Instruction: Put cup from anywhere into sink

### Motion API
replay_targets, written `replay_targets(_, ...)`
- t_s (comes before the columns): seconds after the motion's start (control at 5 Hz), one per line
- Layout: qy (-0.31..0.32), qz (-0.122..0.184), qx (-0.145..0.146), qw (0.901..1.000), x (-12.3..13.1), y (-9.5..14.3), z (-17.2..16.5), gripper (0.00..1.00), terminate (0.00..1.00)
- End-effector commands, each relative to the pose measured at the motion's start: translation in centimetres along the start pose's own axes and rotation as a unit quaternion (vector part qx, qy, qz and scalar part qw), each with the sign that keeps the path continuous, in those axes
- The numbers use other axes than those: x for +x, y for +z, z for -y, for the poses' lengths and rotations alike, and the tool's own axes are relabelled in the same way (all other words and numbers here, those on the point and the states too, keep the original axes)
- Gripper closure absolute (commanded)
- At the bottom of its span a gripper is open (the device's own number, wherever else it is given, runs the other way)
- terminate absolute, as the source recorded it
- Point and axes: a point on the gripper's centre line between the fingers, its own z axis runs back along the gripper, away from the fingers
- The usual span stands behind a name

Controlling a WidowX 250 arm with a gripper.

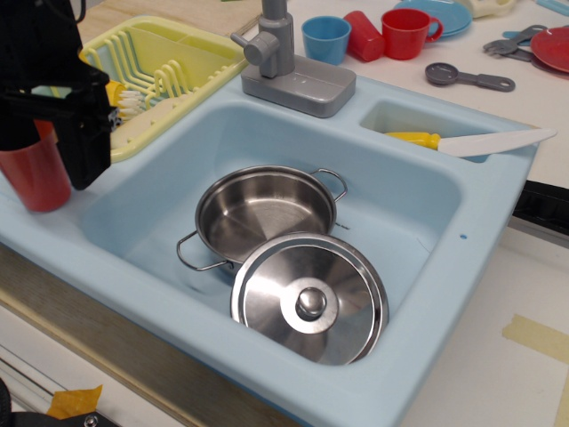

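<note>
The tall orange-red cup (pixel 36 182) stands upright on the left rim of the light blue sink (pixel 418 209), outside the basin. My black gripper (pixel 49 147) is over the cup with one finger lowered inside it and the other outside its right wall. The right finger (pixel 89 151) hangs beside the cup's right wall. The jaws look open around the cup's right wall, and the cup's near rim shows in front of the left finger. The basin holds a steel pot (pixel 267 209) and its lid (pixel 309 298).
A yellow dish rack (pixel 178 58) stands behind the gripper. A grey faucet (pixel 284 62) is at the back of the sink. A yellow-handled knife (pixel 471 142) lies across the side compartment. A small blue cup (pixel 326 38), a red mug (pixel 409 31) and a grey spoon (pixel 467 78) sit at the back.
</note>
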Motion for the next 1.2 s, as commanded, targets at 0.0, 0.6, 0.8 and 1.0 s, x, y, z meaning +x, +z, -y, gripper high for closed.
replay_targets(0.0, 0.011, 0.022, 0.009, 0.9997, -0.3, 0.7, -0.3, 1.00, 0.00)
replay_targets(0.6, -0.053, 0.062, 0.034, 0.9961, 2.9, 5.4, 1.9, 1.00, 0.00)
replay_targets(0.8, -0.093, 0.078, 0.042, 0.9917, 4.5, 8.0, 4.1, 1.00, 0.00)
replay_targets(1.0, -0.111, 0.053, 0.028, 0.9921, 4.6, 8.6, 4.1, 0.00, 1.00)
